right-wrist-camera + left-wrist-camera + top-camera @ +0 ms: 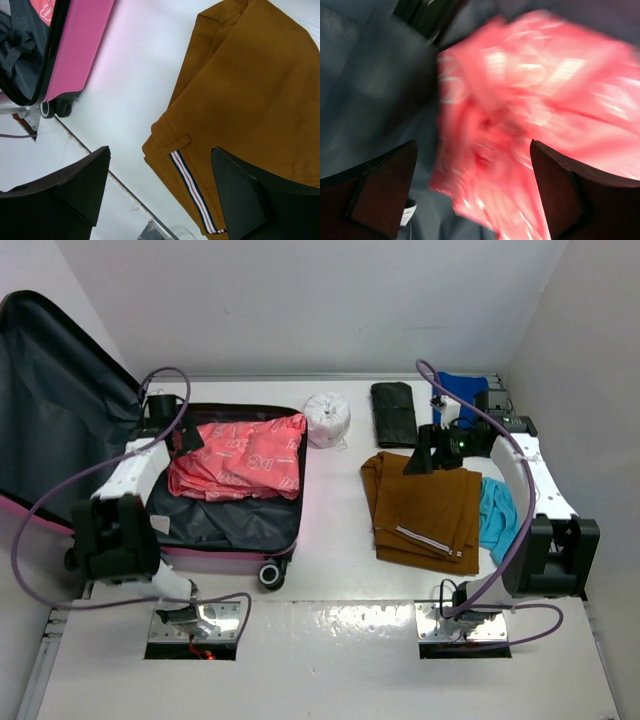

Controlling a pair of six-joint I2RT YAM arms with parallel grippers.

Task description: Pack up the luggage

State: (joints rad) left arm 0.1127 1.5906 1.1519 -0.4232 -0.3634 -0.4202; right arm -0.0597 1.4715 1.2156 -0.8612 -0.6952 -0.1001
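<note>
One suitcase open at left; one piece packed, five left on the table [330, 540].
The suitcase [225, 554] holds one pink top [240, 458]. To its right lie one pair of brown trousers [425, 505], one black fold [393, 413], one teal cloth [497, 512], one blue cloth [458, 392] and one white roll [327, 418]. The left hand [472, 145], fingers apart, is over the top. The right hand [161, 150], fingers apart and empty, should pinch the trousers' folded edge.

The luggage [75, 45] has a smooth, glossy pink plastic shell and a matt grey cloth lining [215, 520]. Right of it, the brown trousers [425, 510] are matt cloth; the white desk [330, 500] shines.
</note>
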